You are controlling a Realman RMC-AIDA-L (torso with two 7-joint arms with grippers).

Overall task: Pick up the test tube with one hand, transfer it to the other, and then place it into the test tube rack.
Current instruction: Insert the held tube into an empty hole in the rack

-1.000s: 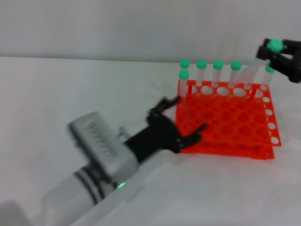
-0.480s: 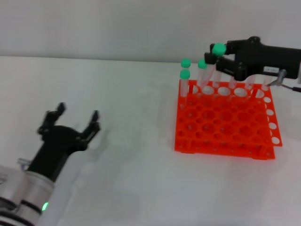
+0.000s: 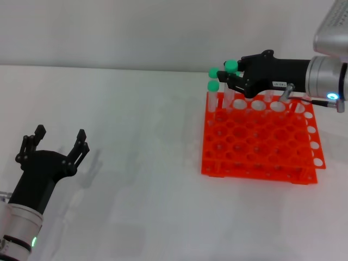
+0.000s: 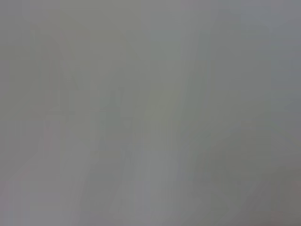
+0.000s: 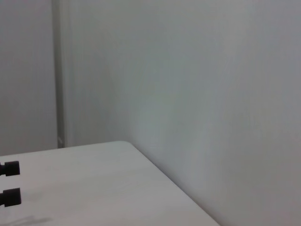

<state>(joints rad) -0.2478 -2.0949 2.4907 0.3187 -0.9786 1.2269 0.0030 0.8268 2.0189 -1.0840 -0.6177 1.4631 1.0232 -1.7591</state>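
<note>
On the white counter point(image 3: 152, 163), the orange test tube rack point(image 3: 261, 144) sits under the right tool point(image 3: 235, 79), clamped on the green-capped test tube point(image 3: 230, 81); a tilted tube could miss its hole. The left tool point(image 3: 54, 147) gapes empty, well away.

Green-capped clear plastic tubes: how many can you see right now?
4: two stand at the orange square plastic rack's far-left corner; one sits in the right pincer; one shows behind it. The arm may hide more.
</note>
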